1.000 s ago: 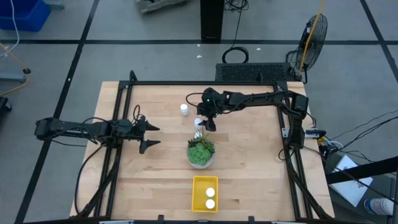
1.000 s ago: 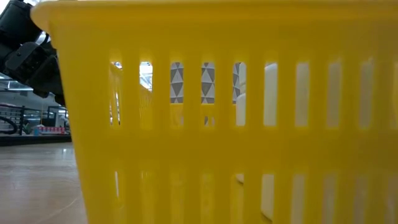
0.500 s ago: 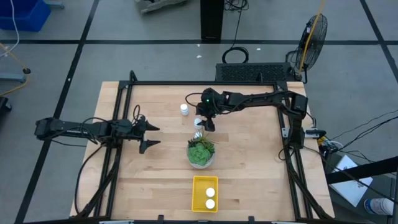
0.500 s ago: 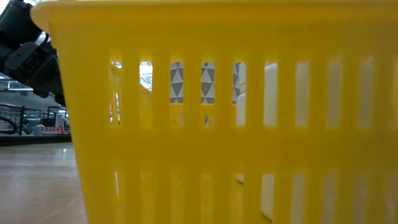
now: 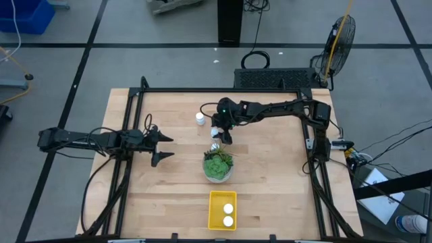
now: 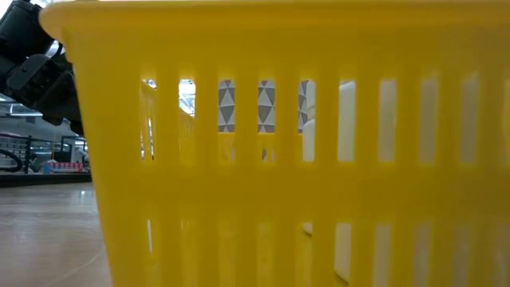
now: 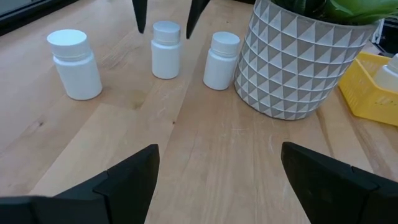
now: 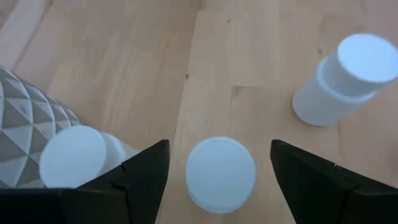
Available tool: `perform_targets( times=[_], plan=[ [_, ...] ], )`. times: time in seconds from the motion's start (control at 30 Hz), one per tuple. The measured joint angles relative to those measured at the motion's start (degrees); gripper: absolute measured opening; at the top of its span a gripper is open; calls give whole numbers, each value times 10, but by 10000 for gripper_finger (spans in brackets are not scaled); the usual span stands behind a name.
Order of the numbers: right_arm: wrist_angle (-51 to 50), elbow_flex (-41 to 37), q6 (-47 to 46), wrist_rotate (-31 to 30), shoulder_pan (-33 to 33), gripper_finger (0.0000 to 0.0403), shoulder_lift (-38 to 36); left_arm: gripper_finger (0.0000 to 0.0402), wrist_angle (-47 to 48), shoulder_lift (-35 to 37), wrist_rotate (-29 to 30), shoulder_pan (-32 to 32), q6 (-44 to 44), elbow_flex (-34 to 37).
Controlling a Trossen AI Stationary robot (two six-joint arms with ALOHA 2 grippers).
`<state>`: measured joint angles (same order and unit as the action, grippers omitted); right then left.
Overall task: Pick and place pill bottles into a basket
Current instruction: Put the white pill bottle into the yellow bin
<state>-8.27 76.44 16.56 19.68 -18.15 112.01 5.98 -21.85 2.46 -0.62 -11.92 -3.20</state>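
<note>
Wooden planks of the bench (image 5: pixel 182 182) carry everything, set inside a black frame on a grey tiled floor. Three pill bottles stand on the wood and two more lie in the basket, five in all. The middle bottle (image 8: pixel 220 173) stands upright directly between the spread fingers of the right claw (image 5: pixel 221 132), which hangs over it released, with a gap on either side of the white cap. Just beside that claw, close against the patterned plant pot (image 7: pixel 301 59), stands the second bottle (image 8: pixel 77 155). The third bottle (image 8: pixel 345 74) stands a little apart from the claw on its other side, farther from the pot. In the left wrist view the same three stand in a row, and two dark fingertips of the right claw flank the cap of the middle one.

Beyond the pot, well away from the right claw, sits the yellow basket (image 5: pixel 211 210) near the bench's front edge, with two white caps (image 5: pixel 228 214) showing inside it. Its slatted wall fills the low view.

The left claw (image 5: pixel 162 147) waits open near the bench's left side, well apart from the bottles.
</note>
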Motion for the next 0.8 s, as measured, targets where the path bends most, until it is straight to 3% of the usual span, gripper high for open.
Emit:
perform_targets(
  times=[0.8],
  plan=[
    [-10,-1,5,-4,0,152,1,340,0,0,0,0,-5,0]
  ],
)
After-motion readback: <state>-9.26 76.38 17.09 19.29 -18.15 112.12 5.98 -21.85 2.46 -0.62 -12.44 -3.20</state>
